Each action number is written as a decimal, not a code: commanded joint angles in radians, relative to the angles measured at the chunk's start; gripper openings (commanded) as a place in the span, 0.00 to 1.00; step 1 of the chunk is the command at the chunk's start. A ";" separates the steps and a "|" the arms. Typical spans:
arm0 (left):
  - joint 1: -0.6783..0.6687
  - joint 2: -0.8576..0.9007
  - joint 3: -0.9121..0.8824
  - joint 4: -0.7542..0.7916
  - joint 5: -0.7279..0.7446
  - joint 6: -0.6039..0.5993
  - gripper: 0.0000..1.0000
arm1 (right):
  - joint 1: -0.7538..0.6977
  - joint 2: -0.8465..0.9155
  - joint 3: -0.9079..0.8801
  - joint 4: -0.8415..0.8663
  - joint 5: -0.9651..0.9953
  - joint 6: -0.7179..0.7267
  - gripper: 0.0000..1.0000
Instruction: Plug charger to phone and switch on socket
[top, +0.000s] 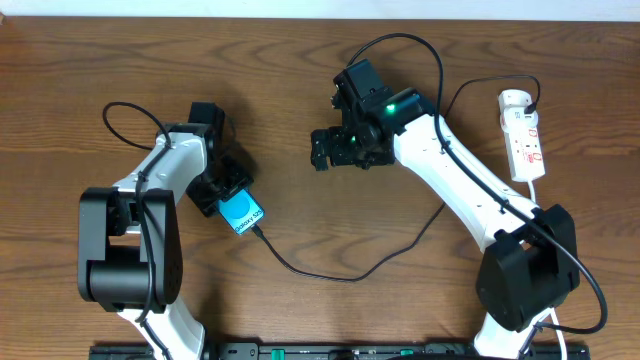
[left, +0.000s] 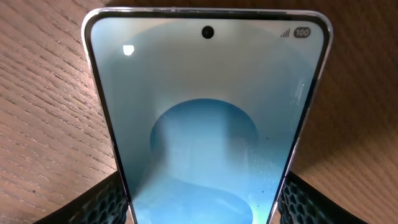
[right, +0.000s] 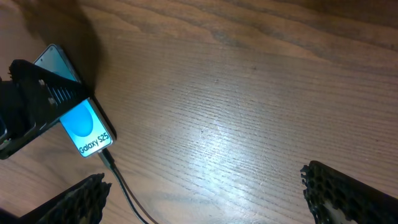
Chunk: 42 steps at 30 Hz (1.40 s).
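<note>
The charger (right: 107, 157) looks seated in the phone (top: 243, 212), which our left jaws clamp; our right jaws, apart and empty, must next press the right-hand socket's (top: 525, 140) switch.

On my overhead feed, a brown wood-grain tabletop (top: 300, 120) spreads wide; a black rail (top: 330, 351) lies at six o'clock.

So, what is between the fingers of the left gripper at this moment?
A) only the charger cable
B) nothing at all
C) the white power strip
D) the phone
D: in the left wrist view the phone sits between the two black fingers of the left gripper, one at each long edge; the socket lies far off at the other side.
</note>
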 joint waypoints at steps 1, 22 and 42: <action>-0.002 0.005 -0.023 0.007 -0.016 -0.008 0.76 | -0.005 -0.001 0.010 -0.004 0.007 -0.014 0.99; -0.002 0.003 0.009 0.023 -0.016 0.013 0.90 | -0.005 -0.001 0.010 -0.012 0.008 -0.014 0.99; 0.003 -0.413 0.048 -0.037 -0.016 0.063 0.91 | -0.040 -0.001 0.010 -0.042 0.026 0.003 0.99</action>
